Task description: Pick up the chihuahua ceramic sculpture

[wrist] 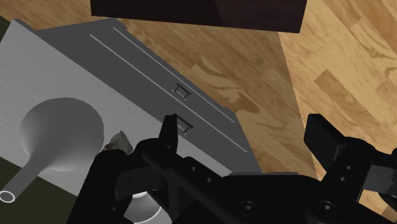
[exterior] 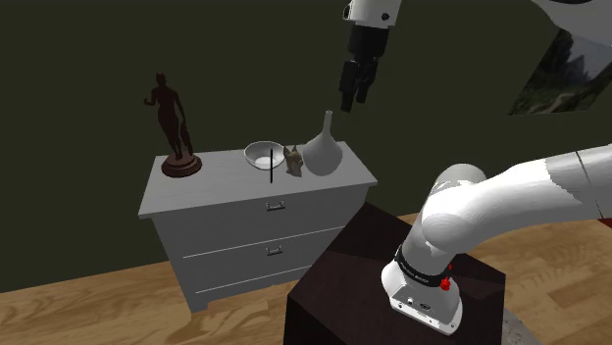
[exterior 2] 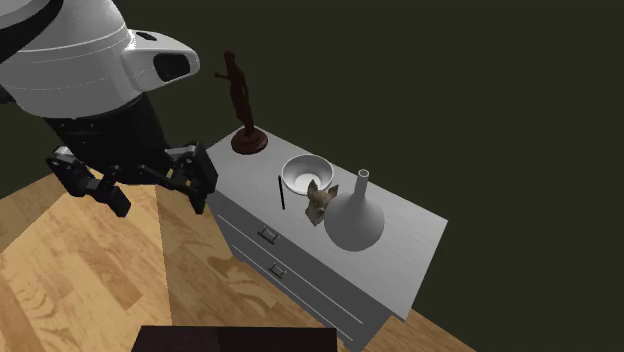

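Note:
The chihuahua sculpture (exterior: 292,160) is a small tan dog's head standing on the grey dresser top (exterior: 206,188), between a white bowl (exterior: 262,154) and a white long-necked vase (exterior: 324,149). In the second exterior view the chihuahua (exterior 2: 320,200) touches or nearly touches the vase (exterior 2: 355,222). My gripper (exterior: 353,96) hangs high above the dresser's vase end, open and holding nothing. In the second exterior view the gripper (exterior 2: 140,185) has its fingers spread wide. In the wrist view the gripper (wrist: 248,137) is over the dresser's front edge, and the chihuahua (wrist: 116,143) peeks out beside the vase (wrist: 60,133).
A dark brown figure statue (exterior: 175,127) stands at the dresser's far end. A thin black stick (exterior 2: 281,192) stands upright by the bowl (exterior 2: 305,173). The dresser has several drawers (exterior: 265,250). My dark stand (exterior: 353,284) sits close in front, on a wooden floor (exterior 2: 70,280).

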`<state>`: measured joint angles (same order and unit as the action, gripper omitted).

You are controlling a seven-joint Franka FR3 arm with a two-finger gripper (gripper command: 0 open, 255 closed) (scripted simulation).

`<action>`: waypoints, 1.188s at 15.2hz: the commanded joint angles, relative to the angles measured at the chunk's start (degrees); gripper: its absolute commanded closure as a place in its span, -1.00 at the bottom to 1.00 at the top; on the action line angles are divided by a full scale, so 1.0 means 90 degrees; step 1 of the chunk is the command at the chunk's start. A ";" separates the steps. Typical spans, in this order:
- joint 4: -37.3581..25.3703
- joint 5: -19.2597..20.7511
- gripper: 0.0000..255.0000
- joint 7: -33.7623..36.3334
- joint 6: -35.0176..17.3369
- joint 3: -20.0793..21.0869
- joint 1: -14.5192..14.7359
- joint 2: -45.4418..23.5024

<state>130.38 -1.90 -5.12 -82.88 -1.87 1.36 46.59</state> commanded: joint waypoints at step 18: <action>-0.0790 0.0649 -1.00 0.2124 -0.2373 0.0622 -0.0660 -0.3737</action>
<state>124.02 3.41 12.59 -103.41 3.49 -4.32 14.92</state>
